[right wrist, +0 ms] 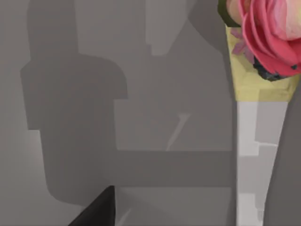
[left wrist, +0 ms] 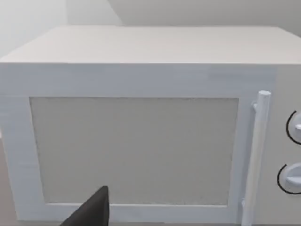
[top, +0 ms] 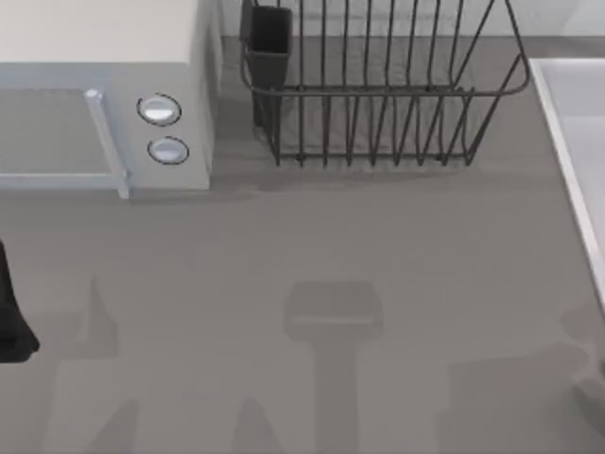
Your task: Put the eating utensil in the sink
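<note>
The sink point(top: 579, 113) is a pale basin with a lighter raised rim at the table's right edge. The eating utensil is out of view. A dark part of my left arm point(top: 11, 322) shows at the table's left edge, below the microwave. In the left wrist view, a dark tip of my left gripper point(left wrist: 93, 211) faces the microwave's door point(left wrist: 136, 150). A dark tip of my right gripper point(right wrist: 98, 211) hangs over bare grey counter in the right wrist view.
A white microwave point(top: 104, 104) with two round knobs stands at the back left. A dark wire dish rack point(top: 378, 95) with a dark cup holder point(top: 269, 43) stands at the back middle. A pink rose point(right wrist: 265, 28) in a yellow-white vase is close to my right gripper.
</note>
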Tool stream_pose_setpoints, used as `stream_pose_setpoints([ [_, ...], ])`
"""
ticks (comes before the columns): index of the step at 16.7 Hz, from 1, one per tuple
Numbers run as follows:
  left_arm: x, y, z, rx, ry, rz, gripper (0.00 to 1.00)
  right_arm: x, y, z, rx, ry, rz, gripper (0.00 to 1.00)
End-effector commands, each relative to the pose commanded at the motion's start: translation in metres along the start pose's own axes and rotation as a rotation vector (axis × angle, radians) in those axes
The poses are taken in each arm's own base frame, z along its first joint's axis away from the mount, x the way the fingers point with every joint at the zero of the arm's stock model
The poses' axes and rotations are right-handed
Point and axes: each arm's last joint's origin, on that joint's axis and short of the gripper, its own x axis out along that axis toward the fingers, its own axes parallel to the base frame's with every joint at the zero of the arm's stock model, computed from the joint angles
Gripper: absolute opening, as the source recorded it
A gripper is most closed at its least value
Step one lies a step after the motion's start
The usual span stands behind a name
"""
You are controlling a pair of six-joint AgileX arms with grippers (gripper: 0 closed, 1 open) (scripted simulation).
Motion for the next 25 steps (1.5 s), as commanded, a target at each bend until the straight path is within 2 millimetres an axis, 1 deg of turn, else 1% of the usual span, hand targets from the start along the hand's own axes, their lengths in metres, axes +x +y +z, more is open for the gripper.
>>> stream_pose_setpoints([
  [5, 0.0000, 0.0000, 0.0000, 0.000, 0.000, 0.000, 1.00, 0.0018, 0.0003, -0.0005, 0.000, 0.001, 0.000, 1.00],
  [18, 0.0000, 0.0000, 0.0000, 0.000, 0.000, 0.000, 1.00, 0.0018, 0.0003, -0.0005, 0.000, 0.001, 0.000, 0.02],
  [19, 0.0000, 0.0000, 0.0000, 0.000, 0.000, 0.000, 1.00, 0.0018, 0.0003, -0.0005, 0.000, 0.001, 0.000, 0.00],
  [25, 0.0000, 0.0000, 0.0000, 0.000, 0.000, 0.000, 1.00, 0.0018, 0.0003, -0.0005, 0.000, 0.001, 0.000, 0.00],
])
